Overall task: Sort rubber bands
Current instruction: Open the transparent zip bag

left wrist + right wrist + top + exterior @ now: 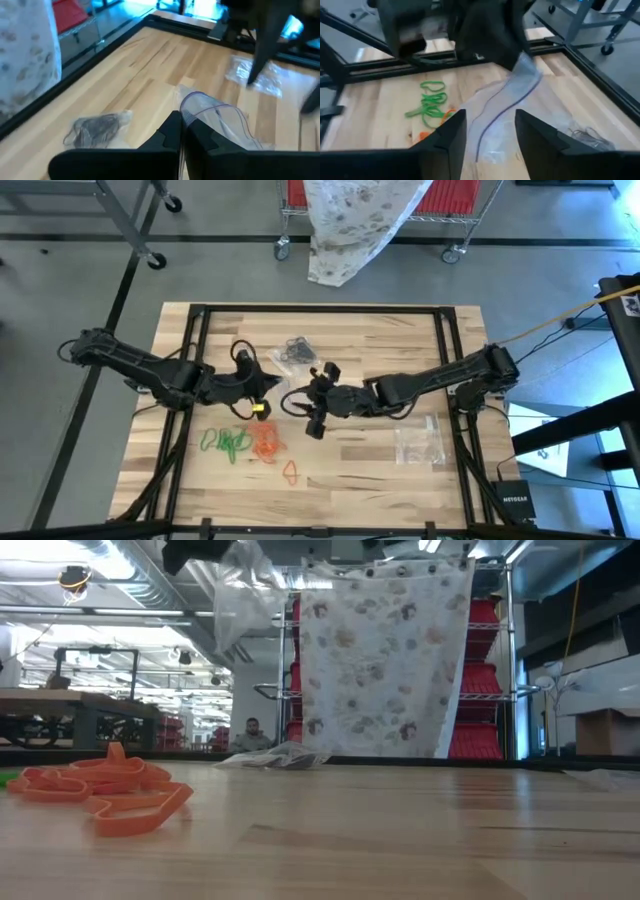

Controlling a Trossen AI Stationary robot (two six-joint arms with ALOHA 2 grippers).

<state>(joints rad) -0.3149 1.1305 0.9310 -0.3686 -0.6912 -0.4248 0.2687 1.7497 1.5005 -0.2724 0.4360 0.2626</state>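
Two dark jointed arms, black cables alongside, each claw with flat black fingers [451, 135].

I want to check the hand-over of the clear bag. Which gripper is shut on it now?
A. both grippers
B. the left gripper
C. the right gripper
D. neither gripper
B: the left gripper has its jaws closed on the clear bag, while the right gripper stands with jaws apart around it.
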